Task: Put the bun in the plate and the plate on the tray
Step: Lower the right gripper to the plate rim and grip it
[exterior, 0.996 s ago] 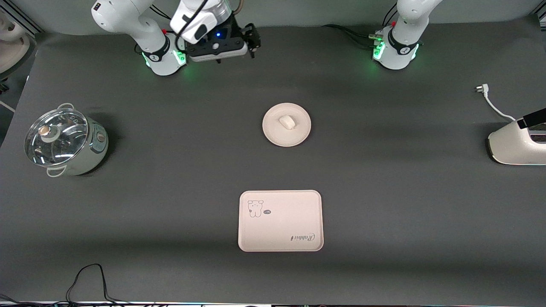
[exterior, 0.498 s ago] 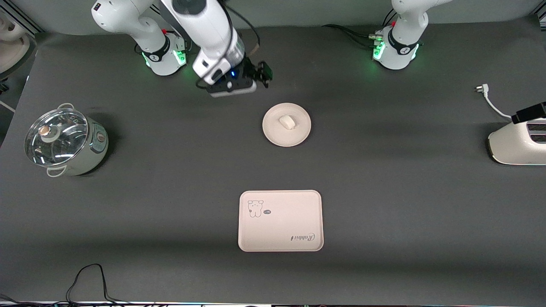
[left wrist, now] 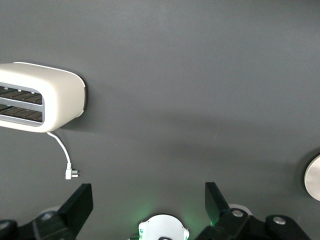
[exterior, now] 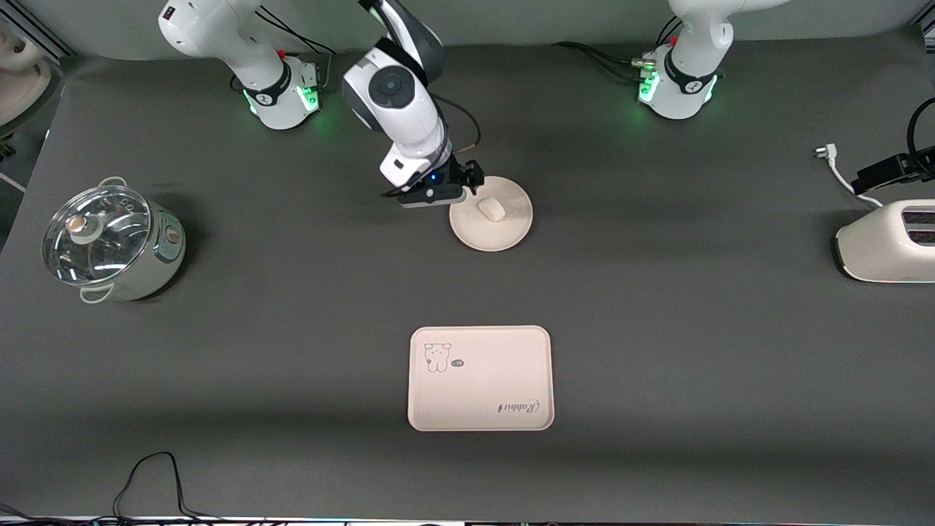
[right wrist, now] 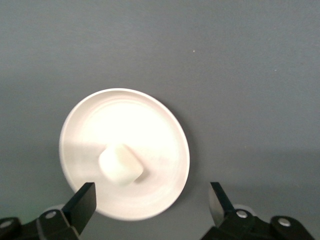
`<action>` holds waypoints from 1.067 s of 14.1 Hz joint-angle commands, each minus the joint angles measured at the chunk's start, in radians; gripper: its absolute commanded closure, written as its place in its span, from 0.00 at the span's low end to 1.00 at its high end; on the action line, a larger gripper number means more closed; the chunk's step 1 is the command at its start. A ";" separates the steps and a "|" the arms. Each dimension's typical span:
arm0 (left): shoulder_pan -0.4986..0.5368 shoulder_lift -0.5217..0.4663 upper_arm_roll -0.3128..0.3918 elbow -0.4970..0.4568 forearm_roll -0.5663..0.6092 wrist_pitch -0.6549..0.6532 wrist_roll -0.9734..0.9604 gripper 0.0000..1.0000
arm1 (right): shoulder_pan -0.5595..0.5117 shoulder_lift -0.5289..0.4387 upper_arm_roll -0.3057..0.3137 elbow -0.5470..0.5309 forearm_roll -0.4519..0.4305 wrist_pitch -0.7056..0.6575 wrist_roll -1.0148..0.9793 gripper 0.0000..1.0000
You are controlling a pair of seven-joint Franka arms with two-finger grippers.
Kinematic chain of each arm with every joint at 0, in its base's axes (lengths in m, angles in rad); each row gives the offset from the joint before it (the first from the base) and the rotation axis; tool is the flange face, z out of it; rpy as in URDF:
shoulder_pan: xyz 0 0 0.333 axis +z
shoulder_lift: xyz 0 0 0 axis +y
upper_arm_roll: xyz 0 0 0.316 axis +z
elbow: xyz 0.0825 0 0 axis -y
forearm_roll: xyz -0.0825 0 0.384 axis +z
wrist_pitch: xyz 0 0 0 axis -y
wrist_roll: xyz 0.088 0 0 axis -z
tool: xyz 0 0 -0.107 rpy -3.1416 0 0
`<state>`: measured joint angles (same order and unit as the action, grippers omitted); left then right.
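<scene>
Bun [exterior: 491, 210] lies on the plate [exterior: 504, 234], which sits on the desk [exterior: 292, 329] apart from the tray [exterior: 480, 394]. Right gripper [exterior: 456, 191] hangs over the plate's edge, jaws spread; left gripper [left wrist: 147, 205] waits by the toaster [exterior: 884, 248], jaws spread.

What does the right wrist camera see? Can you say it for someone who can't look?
A small white bun sits on a round cream plate on a dark table. The right end effector hangs open above it, one black fingertip over the plate's rim.
</scene>
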<state>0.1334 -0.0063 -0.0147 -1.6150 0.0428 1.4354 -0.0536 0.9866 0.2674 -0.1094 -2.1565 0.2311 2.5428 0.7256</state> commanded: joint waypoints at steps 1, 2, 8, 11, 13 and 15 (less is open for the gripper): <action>-0.021 -0.037 0.018 -0.036 -0.011 0.017 0.020 0.00 | 0.017 0.036 -0.007 -0.089 0.010 0.152 -0.020 0.00; -0.021 -0.041 0.018 -0.036 -0.011 0.019 0.020 0.00 | 0.017 0.065 -0.007 -0.088 0.010 0.174 -0.020 0.00; -0.046 -0.043 0.009 -0.101 0.002 0.091 0.020 0.00 | 0.018 0.162 0.008 -0.085 0.013 0.281 -0.014 0.00; -0.046 -0.044 0.007 -0.103 0.005 0.086 0.021 0.00 | 0.018 0.171 0.023 -0.078 0.024 0.280 -0.005 0.00; -0.046 -0.044 0.007 -0.103 0.005 0.080 0.021 0.00 | 0.018 0.173 0.023 -0.078 0.024 0.280 -0.005 0.11; -0.046 -0.044 0.007 -0.103 0.005 0.080 0.021 0.00 | 0.017 0.174 0.023 -0.078 0.024 0.280 -0.005 0.31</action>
<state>0.0985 -0.0144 -0.0162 -1.6840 0.0419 1.5066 -0.0471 0.9926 0.4304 -0.0818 -2.2475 0.2312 2.8081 0.7259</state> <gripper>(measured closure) 0.000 0.128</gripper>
